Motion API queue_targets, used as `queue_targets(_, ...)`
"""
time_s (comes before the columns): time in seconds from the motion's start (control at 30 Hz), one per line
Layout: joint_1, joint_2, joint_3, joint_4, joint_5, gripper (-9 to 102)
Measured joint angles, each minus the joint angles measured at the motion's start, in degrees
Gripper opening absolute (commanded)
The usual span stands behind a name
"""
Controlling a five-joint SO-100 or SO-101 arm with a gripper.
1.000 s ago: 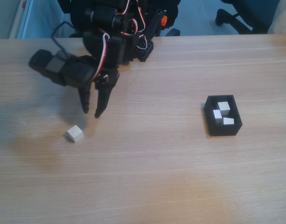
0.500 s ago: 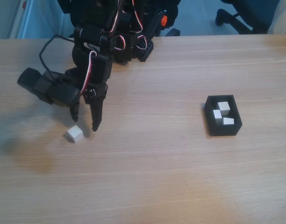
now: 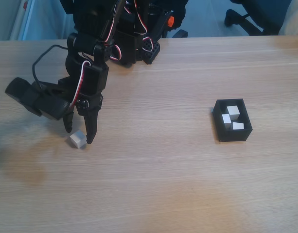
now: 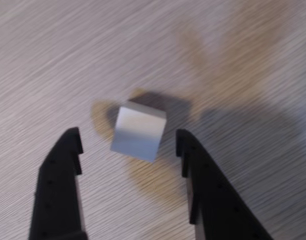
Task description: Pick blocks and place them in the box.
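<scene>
One white block [image 3: 78, 140] lies on the wooden table at the left of the fixed view. My gripper [image 3: 78, 135] is open, its black fingers straddling that block just above the table. In the wrist view the block [image 4: 139, 131] sits between and slightly ahead of the two fingertips, with my gripper [image 4: 128, 142] touching neither side. The black box [image 3: 232, 120] stands at the right with three white blocks [image 3: 232, 118] inside.
The arm's black base [image 3: 139, 34] with red and white wires stands at the table's far edge. A dark chair base [image 3: 246, 17] is on the floor beyond the table. Bare wood lies between my gripper and the box.
My gripper has moved down and to the left over the last second, from above and right of the loose block to straddling it. The block and the box have not moved.
</scene>
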Motion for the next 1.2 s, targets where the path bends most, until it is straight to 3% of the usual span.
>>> queue_targets(0.9, 0.0, -4.5, -0.5, -2.4, -0.1, 16)
queue_targets(1.2, -0.7, -5.0, -0.6, -2.7, -0.1, 4)
